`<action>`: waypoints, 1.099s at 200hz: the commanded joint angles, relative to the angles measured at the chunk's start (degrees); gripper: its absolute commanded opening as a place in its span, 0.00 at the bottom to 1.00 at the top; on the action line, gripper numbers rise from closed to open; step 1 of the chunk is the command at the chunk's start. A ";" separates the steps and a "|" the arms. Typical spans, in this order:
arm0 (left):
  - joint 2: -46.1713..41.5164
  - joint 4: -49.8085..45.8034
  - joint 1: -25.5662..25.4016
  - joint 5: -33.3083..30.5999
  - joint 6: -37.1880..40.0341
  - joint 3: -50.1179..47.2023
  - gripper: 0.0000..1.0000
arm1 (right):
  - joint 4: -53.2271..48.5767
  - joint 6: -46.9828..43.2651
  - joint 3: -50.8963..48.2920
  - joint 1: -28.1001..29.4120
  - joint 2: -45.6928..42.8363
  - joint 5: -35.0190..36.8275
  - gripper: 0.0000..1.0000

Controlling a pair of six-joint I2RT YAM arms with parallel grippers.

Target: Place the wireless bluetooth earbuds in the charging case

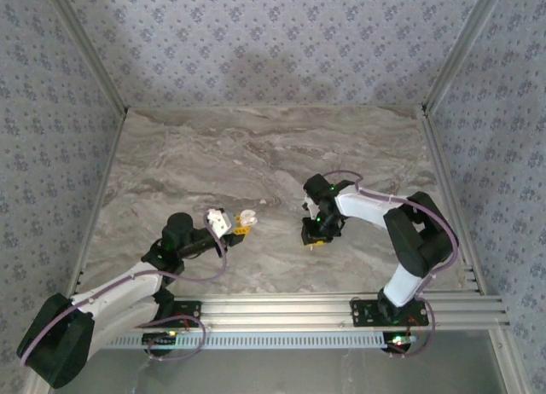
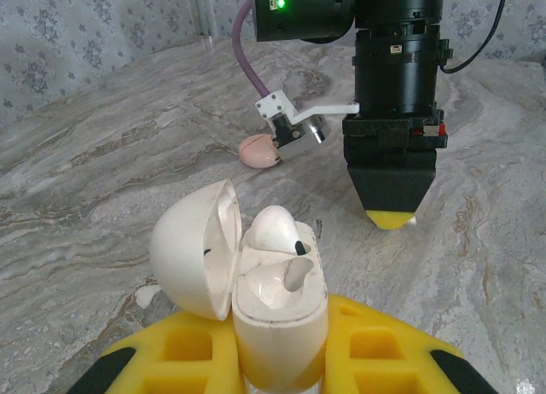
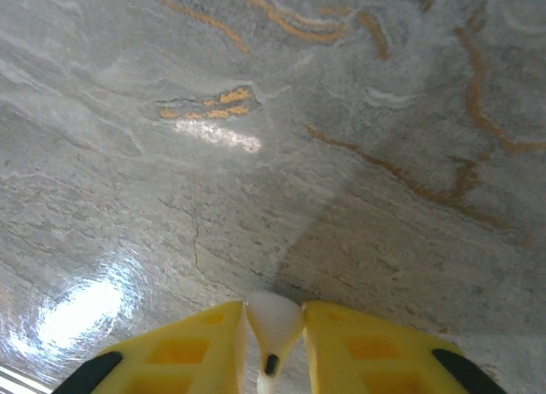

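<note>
Left wrist view: the charging case (image 2: 277, 326) is a white, egg-shaped shell that stands upright between the yellow fingers of the left gripper (image 2: 281, 364), which are clamped on its lower body. Its lid (image 2: 192, 249) is hinged open to the left. The first earbud (image 2: 275, 230) sits in the case's open well, with its white bulb raised above the rim and a dark tip facing right. How deep it sits cannot be told from this angle.

Right wrist view: the second earbud (image 3: 273, 321) is between the two yellow fingertips of the right gripper (image 3: 275, 315). Its white head appears to touch both inner faces, and its stem, which carries a small dark mark, points toward the camera. The fingers stand only a narrow gap apart, opening around the earbud. The earbud is close to the marble-patterned table (image 3: 256, 112).

Left wrist view, beyond the case: the right gripper (image 2: 388, 217) points straight down, with its yellow tips close to the table surface. A small pinkish egg-shaped thing lies on the table farther back, to the left of that gripper.

Top external view: the charging case (image 1: 246, 217) and the left gripper (image 1: 239, 227) are left of centre. The right gripper (image 1: 316, 238) is to their right, well apart.
</note>
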 commanded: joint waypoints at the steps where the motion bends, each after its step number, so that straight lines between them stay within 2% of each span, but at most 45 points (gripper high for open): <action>1: -0.78 0.33 -0.39 0.91 0.73 2.15 0.04 | -6.37 0.18 2.17 0.64 1.31 5.34 0.34; 21: -0.95 0.29 -0.39 0.91 0.69 2.11 0.04 | -9.93 0.21 5.28 1.53 0.29 6.98 0.38; 74: -2.12 -0.47 -0.39 0.56 0.64 2.02 0.04 | -18.10 2.38 11.52 4.45 0.34 10.54 0.39; 165: -3.22 -1.03 -0.39 0.16 0.67 2.02 0.04 | -15.30 3.62 12.05 5.09 6.29 8.59 0.38; 220: -3.61 -1.14 -0.39 0.16 0.50 2.02 0.04 | -13.67 3.37 12.16 5.17 8.60 7.46 0.35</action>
